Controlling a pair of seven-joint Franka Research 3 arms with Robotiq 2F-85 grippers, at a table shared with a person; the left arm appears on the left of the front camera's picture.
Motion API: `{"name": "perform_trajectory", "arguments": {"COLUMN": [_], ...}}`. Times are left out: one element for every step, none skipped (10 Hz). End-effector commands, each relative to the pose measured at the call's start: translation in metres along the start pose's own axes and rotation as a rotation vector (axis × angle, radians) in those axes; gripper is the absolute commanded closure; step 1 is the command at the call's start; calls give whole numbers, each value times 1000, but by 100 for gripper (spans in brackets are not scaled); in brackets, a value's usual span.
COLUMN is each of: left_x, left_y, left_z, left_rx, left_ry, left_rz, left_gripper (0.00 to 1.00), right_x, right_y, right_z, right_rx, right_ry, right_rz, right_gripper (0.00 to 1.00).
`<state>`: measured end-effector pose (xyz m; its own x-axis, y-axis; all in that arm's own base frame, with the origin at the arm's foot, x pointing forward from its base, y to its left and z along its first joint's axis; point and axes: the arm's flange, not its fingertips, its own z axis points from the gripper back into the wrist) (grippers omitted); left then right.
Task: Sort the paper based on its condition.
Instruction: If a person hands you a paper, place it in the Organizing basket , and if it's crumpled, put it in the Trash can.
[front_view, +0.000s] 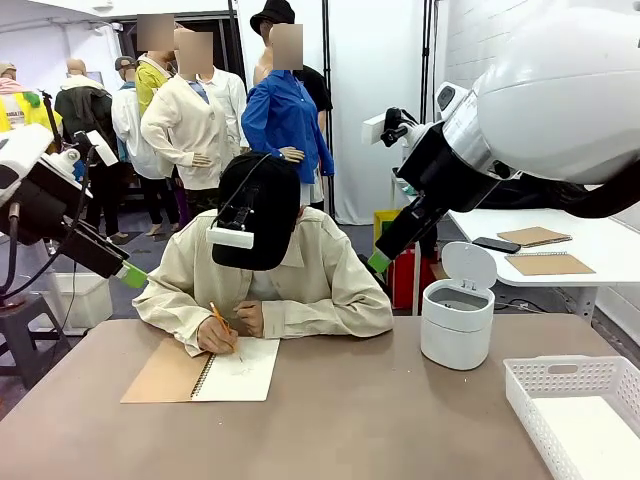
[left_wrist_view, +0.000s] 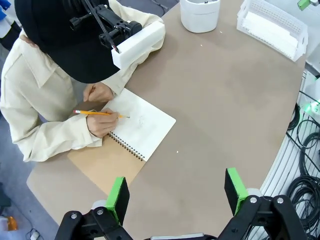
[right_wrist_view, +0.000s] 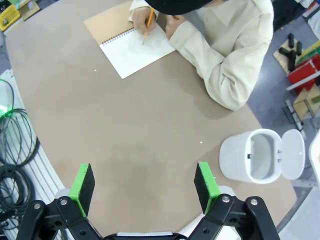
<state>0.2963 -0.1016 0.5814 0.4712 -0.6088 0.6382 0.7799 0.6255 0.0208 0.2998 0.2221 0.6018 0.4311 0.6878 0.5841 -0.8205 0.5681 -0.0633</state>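
At a brown table (front_view: 380, 420) shared with a seated person in a cream jacket (front_view: 330, 285), the left gripper (left_wrist_view: 176, 192) and the right gripper (right_wrist_view: 144, 186), both black with green pads, are held above the surface with their jaws spread wide over bare tabletop. The front view shows both arms raised to either side of the person. The right wrist view alone looks down into the round white plastic bin (right_wrist_view: 250, 162), whose flip lid (right_wrist_view: 292, 155) is swung open. The loose white paper (front_view: 600, 440) is shown in the front and left wrist views, lying flat inside the white latticed plastic basket (front_view: 565, 372) at the robot's right end of the table. How many sheets there are cannot be told. One spiral-bound notebook with a brown kraft cover (front_view: 240, 370) is being written in with one orange pencil (front_view: 220, 318). One bin, one basket and two grippers are counted.
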Motion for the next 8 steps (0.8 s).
{"name": "perform_trajectory", "arguments": {"left_x": [14,24,28,30,30,28,26,25], "left_y": [0,1,2,2,-1,-4,-7,-8], "left_z": [18,29,36,42,52,59,66,71], "left_rx": [63,72,75,75,93,124,143,143], "left_ry": [-22,-48,-40,-38,-38,-34,-43,-49], "left_rz": [-39,-57,-83,-90,-94,-92,-92,-101], "left_gripper": [0,0,0,0,0,0,0,0], "right_x": [7,8,8,8,11,15,16,15], "right_y": [3,3,-1,-4,-5,-5,-4,-3], "right_z": [2,0,-2,0,7,15,21,26], "right_rx": [-13,-12,6,3,-7,-19,-31,-42], "right_ry": [-55,-86,-124,-158,-177,-196,-203,-207], "right_rz": [-3,-11,-31,-46,-50,-55,-51,-43], "right_gripper": [0,0,0,0,0,0,0,0]}}
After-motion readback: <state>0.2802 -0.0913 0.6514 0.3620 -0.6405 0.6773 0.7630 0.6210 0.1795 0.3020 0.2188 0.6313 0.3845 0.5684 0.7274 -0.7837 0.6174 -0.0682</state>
